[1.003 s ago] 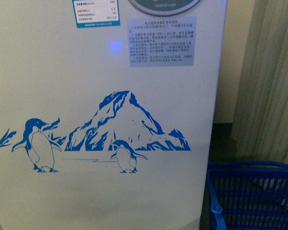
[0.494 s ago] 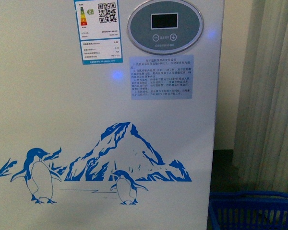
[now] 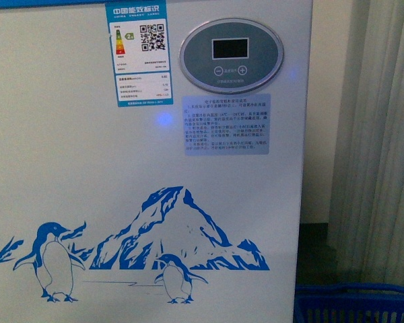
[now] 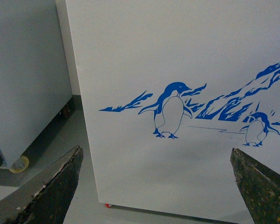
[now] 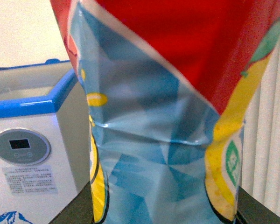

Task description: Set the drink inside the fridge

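**Inspector:** Largest item first.

**Clerk:** One white chest freezer (image 3: 87, 168). Its front panel fills most of the front view. The right wrist camera shows one blue rim (image 5: 23, 105) round its top.

**Inspector:** Around it?

**Clerk:** One plain grey cabinet (image 4: 23, 79) stands just beside a corner of the freezer, with one caster (image 4: 18, 164) visible under it. One pale curtain (image 3: 384, 134) hangs to the freezer's right. One blue shopping basket (image 3: 357, 306) sits on the floor near that same side, only its top edge in view.

**Inspector:** The drink?

**Clerk:** One drink (image 5: 168, 93), outside the freezer and held up in front of it. Its label is red over blue and yellow. The right gripper (image 5: 165, 207) is clamped on it, a dark finger showing at either side.

**Inspector:** The other arm?

**Clerk:** The left gripper (image 4: 156, 151) has two fingers spread wide with nothing between them. It faces the freezer's front.

**Inspector:** Markings on the panel?

**Clerk:** One oval grey display (image 3: 231, 55), with one energy label (image 3: 140, 54) to its left and one instruction sticker (image 3: 227, 124) below it. The blue print has one mountain (image 3: 175, 229) and two penguins (image 3: 50, 262) (image 3: 178, 279).
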Controlling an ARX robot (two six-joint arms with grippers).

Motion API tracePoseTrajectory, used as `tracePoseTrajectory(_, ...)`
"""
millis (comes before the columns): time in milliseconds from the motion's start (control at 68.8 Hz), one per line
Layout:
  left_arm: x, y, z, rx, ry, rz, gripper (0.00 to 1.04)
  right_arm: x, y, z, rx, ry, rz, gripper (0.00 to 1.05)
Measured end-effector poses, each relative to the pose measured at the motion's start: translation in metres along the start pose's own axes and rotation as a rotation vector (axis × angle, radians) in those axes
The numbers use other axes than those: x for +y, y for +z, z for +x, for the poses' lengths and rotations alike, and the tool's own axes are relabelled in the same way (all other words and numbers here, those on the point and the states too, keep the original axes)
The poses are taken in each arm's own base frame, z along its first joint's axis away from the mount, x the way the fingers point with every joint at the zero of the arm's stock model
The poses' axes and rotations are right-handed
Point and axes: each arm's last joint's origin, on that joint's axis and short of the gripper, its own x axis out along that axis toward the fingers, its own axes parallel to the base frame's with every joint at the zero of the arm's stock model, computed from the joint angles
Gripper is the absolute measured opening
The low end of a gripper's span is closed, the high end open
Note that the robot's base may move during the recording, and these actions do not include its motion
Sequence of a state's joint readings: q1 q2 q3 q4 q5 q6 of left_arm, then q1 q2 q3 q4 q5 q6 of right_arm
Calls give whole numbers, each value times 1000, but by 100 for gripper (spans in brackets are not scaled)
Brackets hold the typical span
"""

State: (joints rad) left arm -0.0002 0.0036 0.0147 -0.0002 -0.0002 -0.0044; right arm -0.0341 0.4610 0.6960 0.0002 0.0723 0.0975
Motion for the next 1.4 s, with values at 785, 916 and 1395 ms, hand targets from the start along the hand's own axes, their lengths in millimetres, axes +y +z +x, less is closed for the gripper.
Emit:
tracePoseTrajectory(785,0,0,0,0,0,0,97,-1,-8,1,22,-4,-1,40)
tracePoseTrajectory(916,0,0,0,0,0,0,97,-1,-7,1,21,-5,-1,40)
tracePoseTrajectory(1395,0,0,0,0,0,0,97,-1,-7,1,21,-5,-2,40)
